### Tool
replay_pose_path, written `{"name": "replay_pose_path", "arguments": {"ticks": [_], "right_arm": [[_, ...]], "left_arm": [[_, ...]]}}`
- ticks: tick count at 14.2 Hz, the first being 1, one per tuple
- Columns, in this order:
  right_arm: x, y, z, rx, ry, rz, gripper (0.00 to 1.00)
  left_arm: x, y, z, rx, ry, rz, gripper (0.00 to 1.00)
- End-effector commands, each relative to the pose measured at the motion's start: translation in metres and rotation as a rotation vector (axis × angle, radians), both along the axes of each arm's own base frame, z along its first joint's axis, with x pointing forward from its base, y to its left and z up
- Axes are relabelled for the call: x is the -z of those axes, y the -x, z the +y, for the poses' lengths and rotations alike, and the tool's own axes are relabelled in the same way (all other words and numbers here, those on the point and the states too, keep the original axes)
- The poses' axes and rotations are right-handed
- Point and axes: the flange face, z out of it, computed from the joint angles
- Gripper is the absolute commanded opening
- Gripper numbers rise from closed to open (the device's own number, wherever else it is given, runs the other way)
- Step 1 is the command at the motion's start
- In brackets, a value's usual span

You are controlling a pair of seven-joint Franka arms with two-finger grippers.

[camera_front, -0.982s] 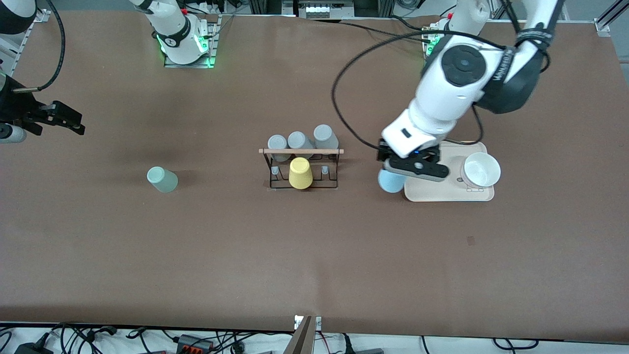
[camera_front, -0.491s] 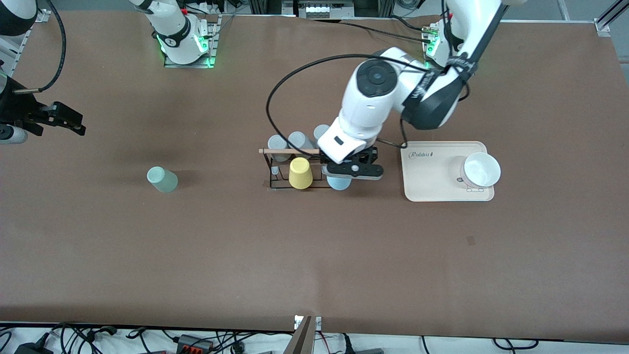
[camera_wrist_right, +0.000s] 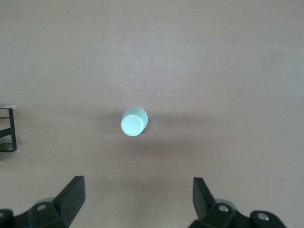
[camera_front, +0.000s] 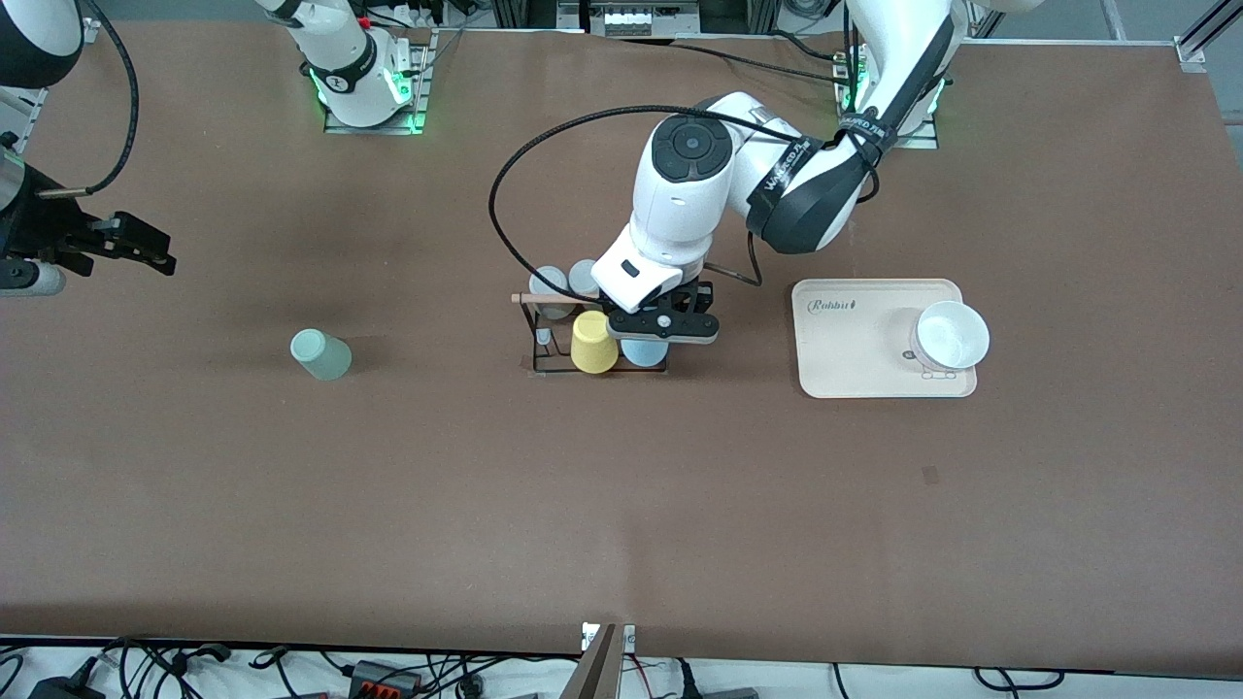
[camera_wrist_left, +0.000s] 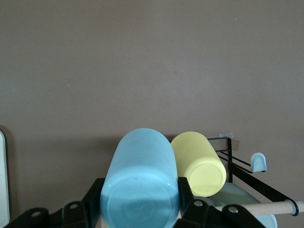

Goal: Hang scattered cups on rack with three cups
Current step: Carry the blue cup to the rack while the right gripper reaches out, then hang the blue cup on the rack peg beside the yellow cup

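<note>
The left arm has swung from the beige tray [camera_front: 879, 359] toward the middle of the table, and the left gripper [camera_front: 662, 327] now hangs over the rack [camera_front: 544, 335], at the end nearest the tray. Its jaws are clamped on the light blue cup [camera_front: 641, 351], which it carries bottom-up; in the left wrist view the cup [camera_wrist_left: 140, 185] sits between the black fingers, right beside the yellow cup [camera_wrist_left: 199, 164] already on its peg. One bare peg tip [camera_wrist_left: 259, 162] shows past the yellow cup.

By my reading the transport is done and only lowering the cup onto a free peg and letting go remain.

The right gripper [camera_front: 146, 249] waits, jaws spread wide and holding nothing, high above the mint-green cup [camera_wrist_right: 134, 121], which lies on the table well apart from the rack, toward the right arm's end.
</note>
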Motion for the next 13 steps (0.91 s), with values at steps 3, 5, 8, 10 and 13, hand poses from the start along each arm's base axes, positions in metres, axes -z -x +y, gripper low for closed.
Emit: {"name": "replay_pose_path", "arguments": {"ticks": [3,5,8,10,13], "right_arm": [[0.028,-0.013,0.015,-0.028,0.000,0.017,1.00],[0.043,-0.018,0.023,-0.042,-0.002,0.043,1.00],[0.058,-0.023,0.026,-0.062,-0.001,0.072,1.00],[0.069,-0.025,0.027,-0.052,-0.004,0.096,1.00],[0.073,-0.028,0.035,-0.063,-0.002,0.090,1.00]], "left_arm": [[0.016,0.006,-0.016,0.015,-0.036,0.005,0.29],[0.027,0.014,-0.023,0.031,-0.048,0.018,0.28],[0.040,0.016,-0.025,0.048,-0.075,0.014,0.28],[0.049,0.016,-0.026,0.058,-0.091,0.017,0.28],[0.053,0.015,-0.026,0.058,-0.094,0.022,0.28]]}}
